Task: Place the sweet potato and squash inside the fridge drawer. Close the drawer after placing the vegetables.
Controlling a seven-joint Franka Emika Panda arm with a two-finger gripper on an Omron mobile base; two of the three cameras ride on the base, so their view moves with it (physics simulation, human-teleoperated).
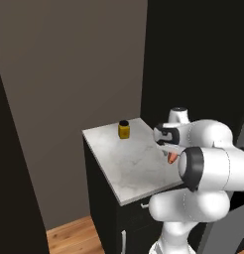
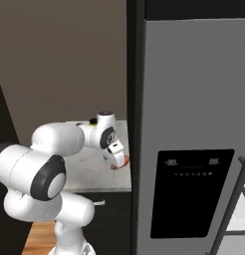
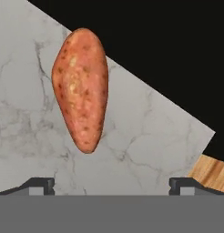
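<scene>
Sweet potato (image 3: 81,91), tapered, speckled orange skin, on veined marble counter (image 3: 145,136); fingers (image 3: 41,185) spread wide, empty

Grey-brown wall (image 1: 69,74), marble counter (image 1: 129,168) on black cabinet (image 1: 101,198), wooden floor (image 1: 69,235), perhaps dimly lit.

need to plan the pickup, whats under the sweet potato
The sweet potato lies directly on the marble countertop, with nothing else beneath it. The open gripper hangs above it. Where the potato meets the counter is covered by the potato itself.
</scene>
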